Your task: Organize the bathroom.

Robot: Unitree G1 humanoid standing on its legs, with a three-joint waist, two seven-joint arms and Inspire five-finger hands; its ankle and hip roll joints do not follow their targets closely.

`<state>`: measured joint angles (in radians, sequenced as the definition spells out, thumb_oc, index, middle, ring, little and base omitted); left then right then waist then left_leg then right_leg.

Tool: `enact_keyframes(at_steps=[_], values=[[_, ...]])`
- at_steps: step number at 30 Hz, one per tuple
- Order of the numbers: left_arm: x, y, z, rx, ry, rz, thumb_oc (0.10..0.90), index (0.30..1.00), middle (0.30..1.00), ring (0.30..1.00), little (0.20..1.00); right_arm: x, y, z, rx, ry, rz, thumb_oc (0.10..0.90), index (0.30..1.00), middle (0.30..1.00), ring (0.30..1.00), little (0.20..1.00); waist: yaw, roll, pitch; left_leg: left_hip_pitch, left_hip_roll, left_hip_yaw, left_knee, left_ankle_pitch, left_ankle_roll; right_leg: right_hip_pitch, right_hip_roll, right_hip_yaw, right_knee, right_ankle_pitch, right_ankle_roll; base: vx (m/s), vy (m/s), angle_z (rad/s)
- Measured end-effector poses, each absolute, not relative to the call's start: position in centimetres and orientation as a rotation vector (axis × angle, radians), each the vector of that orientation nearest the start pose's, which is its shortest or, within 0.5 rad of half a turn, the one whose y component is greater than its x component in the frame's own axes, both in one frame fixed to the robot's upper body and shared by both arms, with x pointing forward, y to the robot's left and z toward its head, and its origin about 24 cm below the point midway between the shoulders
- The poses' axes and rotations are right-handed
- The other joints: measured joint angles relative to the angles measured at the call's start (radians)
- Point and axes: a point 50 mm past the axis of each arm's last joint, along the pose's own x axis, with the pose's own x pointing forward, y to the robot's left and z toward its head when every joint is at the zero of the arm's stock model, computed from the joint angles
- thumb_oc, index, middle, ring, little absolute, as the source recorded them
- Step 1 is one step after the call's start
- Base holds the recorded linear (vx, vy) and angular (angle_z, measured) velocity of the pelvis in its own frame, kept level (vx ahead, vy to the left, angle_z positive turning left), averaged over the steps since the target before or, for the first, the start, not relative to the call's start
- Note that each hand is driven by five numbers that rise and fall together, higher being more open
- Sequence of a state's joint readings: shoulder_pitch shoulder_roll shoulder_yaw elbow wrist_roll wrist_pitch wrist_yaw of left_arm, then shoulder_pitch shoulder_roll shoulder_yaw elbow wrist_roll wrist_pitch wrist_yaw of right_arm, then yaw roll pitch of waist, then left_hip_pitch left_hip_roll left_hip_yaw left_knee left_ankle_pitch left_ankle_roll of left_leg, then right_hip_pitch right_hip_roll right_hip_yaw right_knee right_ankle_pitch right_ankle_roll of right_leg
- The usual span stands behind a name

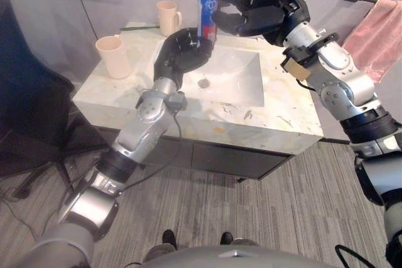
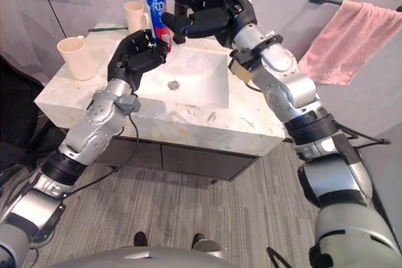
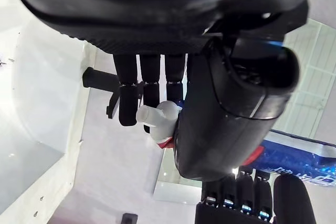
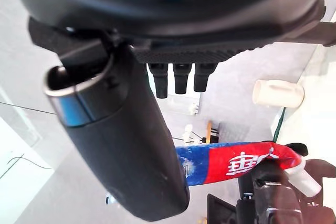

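Marble worktop [image 1: 264, 117] with sink [image 1: 235, 76], two cups [image 1: 113, 56] and pink towel [image 1: 377, 29]. Left hand [image 1: 182, 51], fingers curled round the cap end, holds the toothpaste tube [image 2: 155, 4] upright above the sink. Right hand [image 1: 257, 1] hovers just beside the tube, fingers spread, holding nothing. Step, as judged: hand-over; next, the right-hand fingers must close on the tube.

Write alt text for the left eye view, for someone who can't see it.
The robot's left hand holds a blue toothpaste tube upright above a marble sink counter, while its open right hand reaches toward the tube. Two cream cups stand on the counter, and a pink towel hangs at right.
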<state>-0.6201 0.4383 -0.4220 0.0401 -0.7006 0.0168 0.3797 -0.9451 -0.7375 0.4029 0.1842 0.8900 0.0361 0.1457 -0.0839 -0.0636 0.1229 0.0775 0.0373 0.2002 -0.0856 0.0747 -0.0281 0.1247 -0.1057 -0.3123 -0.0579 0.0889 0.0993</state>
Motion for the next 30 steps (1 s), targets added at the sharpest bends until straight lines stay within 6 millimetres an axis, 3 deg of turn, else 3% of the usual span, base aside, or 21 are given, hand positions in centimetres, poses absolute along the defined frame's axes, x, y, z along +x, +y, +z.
enact_keyframes(at_steps=[6,7,8,9,10,11,12,14,15,16,18,20,22,23,24,25,26,27,29,30], values=[[33.0,11.0,17.6,-0.163,-0.262,-0.185,0.400,0.300,0.300,0.300,0.300,35.1,-14.8,27.9,-0.043,-0.436,0.571,0.800,0.900,0.900,0.900,0.900,0.001,-0.001,0.000,-0.001,0.000,0.000,0.000,0.005,0.000,0.000,0.000,0.000,0.000,0.000,0.000,0.00,0.000,0.00],[33.0,10.9,17.6,-0.167,-0.262,-0.187,0.400,0.300,0.300,0.300,0.300,35.1,-14.8,27.8,-0.038,-0.433,0.574,0.720,0.780,0.780,0.780,0.780,0.001,-0.002,0.000,-0.001,0.000,0.000,0.000,0.005,0.000,0.000,0.000,0.000,0.000,0.000,0.000,0.00,0.000,0.00],[33.0,10.8,17.6,-0.170,-0.262,-0.187,0.400,0.300,0.300,0.300,0.300,35.1,-14.8,27.8,-0.038,-0.432,0.576,0.684,0.726,0.726,0.726,0.726,0.001,-0.002,0.000,-0.001,0.000,0.000,0.000,0.005,0.000,0.000,0.000,0.000,0.000,0.000,0.000,0.00,0.000,0.00],[33.0,10.8,17.6,-0.170,-0.262,-0.187,0.400,0.300,0.300,0.300,0.300,35.1,-14.7,27.8,-0.038,-0.431,0.578,0.588,0.582,0.582,0.582,0.582,0.001,-0.002,0.000,-0.001,0.000,0.000,0.000,0.005,0.000,0.000,0.000,0.000,0.000,0.000,0.000,0.00,0.000,0.00],[33.0,10.8,17.6,-0.170,-0.262,-0.186,0.400,0.300,0.300,0.300,0.300,35.1,-14.7,27.8,-0.039,-0.426,0.586,0.551,0.526,0.526,0.526,0.526,0.000,-0.002,0.000,-0.001,0.000,0.000,0.000,0.006,0.000,0.000,0.000,0.000,0.000,0.000,0.000,0.00,0.000,0.00],[33.0,10.9,17.6,-0.170,-0.262,-0.186,0.400,0.300,0.300,0.300,0.300,35.1,-14.7,27.7,-0.039,-0.420,0.594,0.551,0.526,0.526,0.526,0.526,0.000,-0.002,0.000,-0.001,0.000,0.001,0.000,0.006,0.000,0.000,0.000,0.000,0.000,0.000,0.000,0.00,0.000,0.00],[33.0,10.9,17.6,-0.170,-0.262,-0.185,0.400,0.300,0.300,0.300,0.300,35.1,-14.6,27.6,-0.035,-0.414,0.599,0.491,0.436,0.436,0.436,0.436,0.000,-0.003,0.000,-0.001,0.000,0.001,0.000,0.006,0.000,0.000,0.000,0.000,0.000,0.000,0.000,0.00,0.000,0.00],[33.1,10.9,17.5,-0.169,-0.254,-0.179,0.400,0.300,0.300,0.300,0.300,35.3,-14.3,27.3,-0.026,-0.401,0.618,0.447,0.371,0.371,0.371,0.371,-0.001,-0.004,-0.001,-0.001,0.000,0.001,0.000,0.006,0.000,0.000,0.000,0.000,0.000,0.000,0.000,0.00,0.000,0.00],[33.2,11.0,17.3,-0.168,-0.249,-0.176,0.400,0.300,0.300,0.300,0.300,35.4,-14.0,27.0,-0.018,-0.390,0.629,0.444,0.366,0.366,0.366,0.366,-0.003,-0.004,-0.002,-0.001,0.001,0.002,0.000,0.006,0.000,0.000,0.000,0.000,0.000,0.000,0.000,0.00,0.000,0.00],[33.3,11.0,17.2,-0.168,-0.242,-0.172,0.400,0.300,0.300,0.300,0.300,35.5,-13.7,26.7,-0.013,-0.379,0.635,0.496,0.444,0.444,0.444,0.444,-0.003,-0.005,-0.002,-0.001,0.001,0.002,0.000,0.006,0.000,0.000,0.000,0.000,0.000,0.000,0.000,0.00,0.000,0.00],[33.3,10.8,16.9,-0.165,-0.233,-0.181,0.400,0.300,0.300,0.300,0.300,35.7,-13.9,26.5,-0.008,-0.368,0.616,0.494,0.441,0.441,0.441,0.441,0.000,-0.006,-0.001,-0.002,0.001,0.001,0.000,0.007,0.000,0.000,-0.001,-0.001,0.000,0.000,0.000,0.00,0.002,0.02],[33.2,10.5,16.8,-0.166,-0.227,-0.188,0.400,0.300,0.300,0.300,0.300,35.8,-14.0,26.5,-0.006,-0.363,0.604,0.543,0.514,0.514,0.514,0.514,0.002,-0.008,-0.001,-0.003,0.000,0.000,0.000,0.008,0.001,0.000,-0.002,-0.003,0.000,0.000,0.000,0.00,0.001,0.02],[33.3,10.6,16.7,-0.165,-0.223,-0.183,0.400,0.300,0.300,0.300,0.300,35.9,-14.0,26.4,-0.001,-0.354,0.612,0.540,0.509,0.509,0.509,0.509,0.000,-0.011,-0.001,-0.003,0.000,-0.001,0.000,0.008,0.001,0.000,-0.003,-0.006,0.000,0.000,0.000,0.00,0.000,0.00],[33.3,10.6,16.7,-0.165,-0.222,-0.181,0.400,0.300,0.300,0.300,0.300,35.9,-14.0,26.4,-0.001,-0.352,0.614,0.587,0.580,0.580,0.580,0.580,0.000,-0.012,-0.002,-0.003,0.000,-0.001,0.000,0.008,0.001,0.000,-0.003,-0.007,0.000,0.000,0.000,0.00,0.000,0.00],[33.3,10.6,16.7,-0.165,-0.221,-0.179,0.400,0.300,0.300,0.300,0.300,35.9,-14.0,26.4,0.000,-0.350,0.615,0.800,0.900,0.900,0.900,0.900,-0.002,-0.013,-0.001,-0.003,0.000,0.000,0.000,0.008,0.001,0.000,-0.003,-0.007,0.000,0.000,0.000,0.00,0.000,0.00],[33.3,10.6,16.7,-0.167,-0.220,-0.180,0.400,0.300,0.300,0.300,0.300,35.9,-14.0,26.4,0.000,-0.349,0.614,0.744,0.815,0.815,0.815,0.815,-0.002,-0.014,-0.001,-0.003,0.000,0.000,0.000,0.008,0.001,0.000,-0.004,-0.007,0.000,0.000,0.000,0.00,0.000,0.00],[33.3,10.6,16.6,-0.167,-0.219,-0.179,0.400,0.300,0.300,0.300,0.300,35.9,-14.0,26.4,0.000,-0.348,0.614,0.715,0.773,0.773,0.773,0.773,-0.002,-0.014,-0.001,-0.003,0.000,0.000,0.000,0.008,0.001,0.000,-0.004,-0.007,0.000,0.000,0.000,0.00,0.000,0.00],[33.4,10.7,16.6,-0.168,-0.218,-0.174,0.400,0.300,0.300,0.300,0.300,35.9,-14.0,26.4,0.000,-0.347,0.616,0.800,0.900,0.900,0.900,0.900,-0.002,-0.015,-0.001,-0.003,0.000,0.000,0.000,0.008,0.001,0.000,-0.004,-0.007,0.000,0.000,0.000,0.00,0.000,0.00],[33.5,10.8,16.5,-0.168,-0.214,-0.164,0.400,0.300,0.300,0.300,0.300,35.9,-14.0,26.4,0.001,-0.346,0.615,0.773,0.860,0.860,0.860,0.860,-0.003,-0.015,-0.001,-0.003,0.000,0.000,0.000,0.008,0.001,0.000,-0.004,-0.007,0.000,0.000,0.000,0.00,0.000,0.00],[33.5,10.9,16.5,-0.168,-0.212,-0.159,0.400,0.300,0.300,0.300,0.300,35.9,-14.0,26.3,0.001,-0.345,0.612,0.560,0.540,0.540,0.540,0.540,-0.002,-0.015,-0.001,-0.003,0.001,0.000,0.000,0.008,0.001,0.000,-0.004,-0.007,0.000,0.000,0.000,0.00,0.000,0.00]])
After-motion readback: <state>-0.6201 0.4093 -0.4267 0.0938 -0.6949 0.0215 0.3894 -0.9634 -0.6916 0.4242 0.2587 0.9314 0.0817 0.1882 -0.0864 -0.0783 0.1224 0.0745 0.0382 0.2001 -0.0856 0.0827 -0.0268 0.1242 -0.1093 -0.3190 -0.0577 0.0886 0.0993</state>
